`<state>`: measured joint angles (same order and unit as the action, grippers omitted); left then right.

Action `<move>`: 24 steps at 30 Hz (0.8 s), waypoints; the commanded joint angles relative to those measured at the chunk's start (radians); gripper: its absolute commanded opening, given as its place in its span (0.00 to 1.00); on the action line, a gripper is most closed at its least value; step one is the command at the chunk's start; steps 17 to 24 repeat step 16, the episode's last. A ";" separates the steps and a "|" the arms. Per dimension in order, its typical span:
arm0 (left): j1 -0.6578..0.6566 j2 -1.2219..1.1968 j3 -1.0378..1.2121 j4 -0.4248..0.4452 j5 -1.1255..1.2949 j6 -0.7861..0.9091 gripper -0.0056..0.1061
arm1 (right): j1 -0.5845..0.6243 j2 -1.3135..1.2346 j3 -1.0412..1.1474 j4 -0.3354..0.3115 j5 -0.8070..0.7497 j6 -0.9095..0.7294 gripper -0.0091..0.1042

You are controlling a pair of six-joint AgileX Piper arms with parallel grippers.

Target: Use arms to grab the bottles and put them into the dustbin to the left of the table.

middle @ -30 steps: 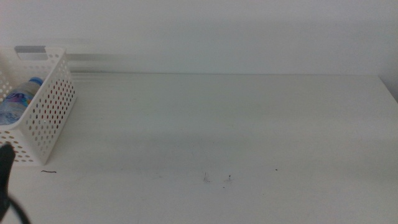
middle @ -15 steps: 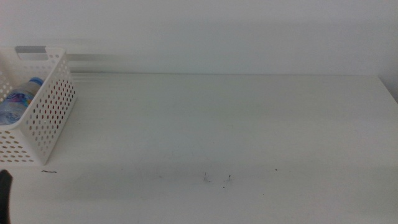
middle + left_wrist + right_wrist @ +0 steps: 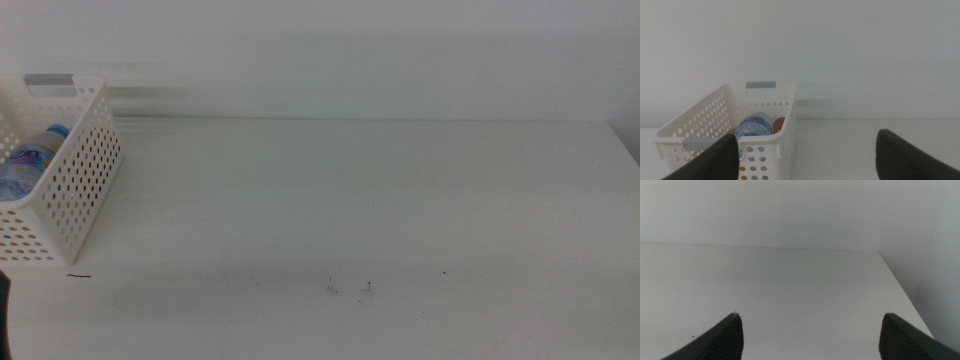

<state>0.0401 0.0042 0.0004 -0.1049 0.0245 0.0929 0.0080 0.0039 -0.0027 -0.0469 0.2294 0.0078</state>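
Only the dustbin [image 3: 70, 190] at the table's [image 3: 400, 200] left edge blocks passage across the tabletop

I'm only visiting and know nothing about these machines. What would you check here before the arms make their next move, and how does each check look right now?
1. Bottles off the table: ok, none shows on it in any view.
2. Water bottle in the dustbin: ok, it lies inside.
3. Red can in the dustbin: ok, it shows beside the water bottle.
4. Yellow tea bottle in the dustbin: cannot tell, no clear sight of it.
5. Left gripper empty: ok, jaws wide apart, nothing between, facing the dustbin.
6. Right gripper empty: ok, jaws apart over bare table.
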 commanded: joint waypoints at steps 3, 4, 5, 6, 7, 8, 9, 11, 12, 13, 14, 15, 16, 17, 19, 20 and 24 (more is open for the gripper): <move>0.004 -0.004 0.000 -0.009 -0.012 -0.012 0.89 | -0.008 -0.004 0.003 0.003 -0.016 -0.008 0.88; 0.004 -0.004 0.000 -0.009 -0.012 -0.012 0.89 | -0.008 -0.004 0.003 0.003 -0.016 -0.008 0.88; 0.004 -0.004 0.000 -0.009 -0.012 -0.012 0.89 | -0.008 -0.004 0.003 0.003 -0.016 -0.008 0.88; 0.004 -0.004 0.000 -0.009 -0.017 -0.012 0.89 | -0.008 -0.004 0.003 0.003 -0.016 -0.008 0.88; 0.004 -0.004 0.000 -0.009 -0.017 -0.012 0.89 | -0.008 -0.004 0.003 0.003 -0.016 -0.008 0.88; 0.008 -0.004 0.000 -0.009 -0.025 -0.012 0.89 | -0.008 -0.004 0.003 0.003 -0.016 -0.008 0.88; 0.008 -0.004 0.000 -0.009 -0.025 -0.012 0.89 | -0.008 -0.004 0.003 0.003 -0.016 -0.008 0.88; 0.008 -0.004 0.000 -0.009 -0.025 -0.012 0.89 | -0.008 -0.004 0.003 0.003 -0.016 -0.008 0.88; 0.008 -0.004 0.000 -0.009 -0.025 -0.012 0.89 | -0.008 -0.004 0.003 0.003 -0.016 -0.008 0.88; 0.008 -0.004 0.000 -0.009 -0.033 -0.012 0.89 | -0.008 -0.004 0.003 0.003 -0.016 -0.008 0.88; 0.008 -0.004 0.000 -0.009 -0.035 -0.012 0.89 | -0.008 -0.004 0.003 0.003 -0.016 -0.008 0.88; 0.008 -0.004 0.000 -0.007 -0.035 -0.012 0.89 | -0.008 -0.004 0.003 0.003 -0.016 -0.008 0.88; 0.008 -0.004 0.000 -0.007 -0.037 -0.012 0.89 | -0.008 -0.004 0.003 0.003 -0.016 -0.008 0.88; 0.008 -0.004 0.000 -0.007 -0.037 -0.012 0.89 | -0.008 -0.004 0.003 0.003 -0.016 -0.008 0.88; 0.008 -0.004 0.000 -0.007 -0.037 -0.012 0.89 | -0.008 -0.004 0.003 0.003 -0.016 -0.008 0.88; 0.008 -0.004 0.000 -0.007 -0.037 -0.012 0.89 | -0.008 -0.004 0.003 0.003 -0.016 -0.008 0.88; 0.008 -0.004 0.000 -0.007 -0.037 -0.012 0.89 | -0.008 -0.004 0.003 0.003 -0.016 -0.008 0.88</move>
